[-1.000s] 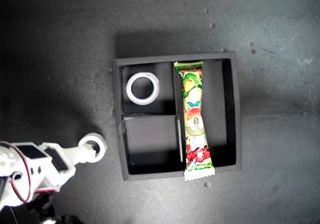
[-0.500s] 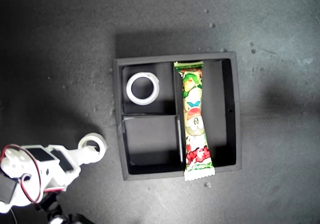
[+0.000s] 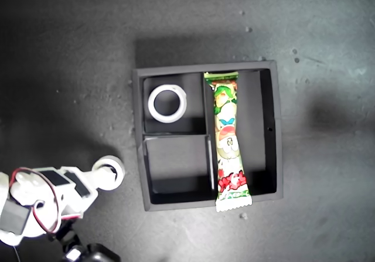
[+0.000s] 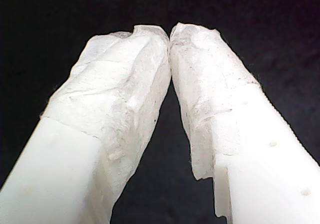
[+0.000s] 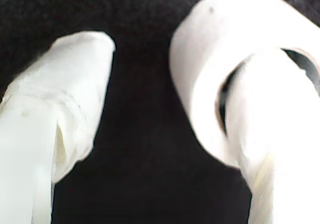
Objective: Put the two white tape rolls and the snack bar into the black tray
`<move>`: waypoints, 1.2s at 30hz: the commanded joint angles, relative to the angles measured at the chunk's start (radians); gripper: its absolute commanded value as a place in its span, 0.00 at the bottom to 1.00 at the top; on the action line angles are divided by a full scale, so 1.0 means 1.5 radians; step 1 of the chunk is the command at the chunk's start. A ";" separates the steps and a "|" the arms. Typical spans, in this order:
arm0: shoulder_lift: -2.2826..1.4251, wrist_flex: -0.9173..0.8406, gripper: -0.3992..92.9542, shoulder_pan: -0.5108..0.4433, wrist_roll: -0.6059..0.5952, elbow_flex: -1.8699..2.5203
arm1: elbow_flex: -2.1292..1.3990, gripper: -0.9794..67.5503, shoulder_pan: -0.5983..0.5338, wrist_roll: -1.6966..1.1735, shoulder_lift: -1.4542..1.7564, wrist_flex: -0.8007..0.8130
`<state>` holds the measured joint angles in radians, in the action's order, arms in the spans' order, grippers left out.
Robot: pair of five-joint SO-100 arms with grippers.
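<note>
Exterior view shows the black tray (image 3: 266, 74) mid-surface, snack bar (image 3: 227, 139) in its long compartment with one crimped end over the wall, wide tape roll (image 3: 167, 103) in a small one. Off the tray's left there, the smaller roll (image 3: 108, 172) sits on the surface; my second gripper (image 5: 165, 119) gapes, one finger threading its core. Risk: the roll snagging and dragging. My first gripper (image 4: 170, 38) shows its jaws pressed together on nothing.

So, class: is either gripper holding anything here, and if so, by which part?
My first gripper is shut on nothing. My second gripper is open: one finger is hooked through the hole of the smaller tape roll, so nothing is clamped.
</note>
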<state>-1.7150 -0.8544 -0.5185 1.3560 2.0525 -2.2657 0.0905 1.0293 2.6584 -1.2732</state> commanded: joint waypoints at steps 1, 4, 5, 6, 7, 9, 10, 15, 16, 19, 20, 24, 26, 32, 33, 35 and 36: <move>0.019 0.007 0.17 0.017 0.001 -0.006 | -0.004 0.01 -0.003 0.006 0.009 0.014; 0.072 0.008 0.15 0.032 -0.005 -0.028 | -0.028 0.01 -0.005 0.009 0.010 0.032; 0.095 0.008 0.13 0.040 -0.009 -0.038 | -0.041 0.01 -0.004 0.010 0.012 0.042; 0.118 0.008 0.11 0.049 -0.013 -0.047 | -0.059 0.01 -0.001 0.011 0.018 0.056; 0.138 0.007 0.07 0.059 -0.016 -0.056 | -0.083 0.01 0.005 0.014 0.033 0.071; 0.154 -0.001 0.01 0.077 -0.021 -0.070 | -0.147 0.01 0.028 0.024 0.093 0.085; 0.153 -0.015 0.01 0.082 -0.025 -0.078 | -0.187 0.01 0.042 0.032 0.145 0.085; 0.105 -0.154 0.01 0.086 -0.041 -0.153 | -0.371 0.01 0.081 0.066 0.460 0.015; 0.095 -0.188 0.01 0.086 -0.044 -0.174 | -0.387 0.01 0.080 0.069 0.460 0.018; 0.063 -0.284 0.00 0.085 -0.056 -0.243 | -0.433 0.01 0.077 0.074 0.460 0.040; 0.057 -0.316 0.00 0.085 -0.061 -0.273 | -0.445 0.01 0.077 0.075 0.460 0.043; 0.061 -0.427 0.00 0.099 -0.102 -0.422 | -0.506 0.01 0.077 0.086 0.460 0.060; 0.083 -0.462 0.00 0.110 -0.130 -0.503 | -0.548 0.01 0.077 0.096 0.460 0.077; 0.253 -0.557 0.00 0.129 -0.192 -0.779 | -0.573 0.01 0.048 0.135 0.461 0.041; 0.292 -0.575 0.00 0.130 -0.198 -0.831 | -0.573 0.01 0.039 0.146 0.461 0.037; 0.385 -0.616 0.00 0.132 -0.211 -0.956 | -0.573 0.01 0.019 0.174 0.456 0.028; 0.441 -0.644 0.00 0.132 -0.216 -1.040 | -0.573 0.01 0.011 0.191 0.454 0.020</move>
<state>-1.2088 -1.7395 -0.3298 1.0569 0.8115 -3.1124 0.1304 1.2686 3.3410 -1.2257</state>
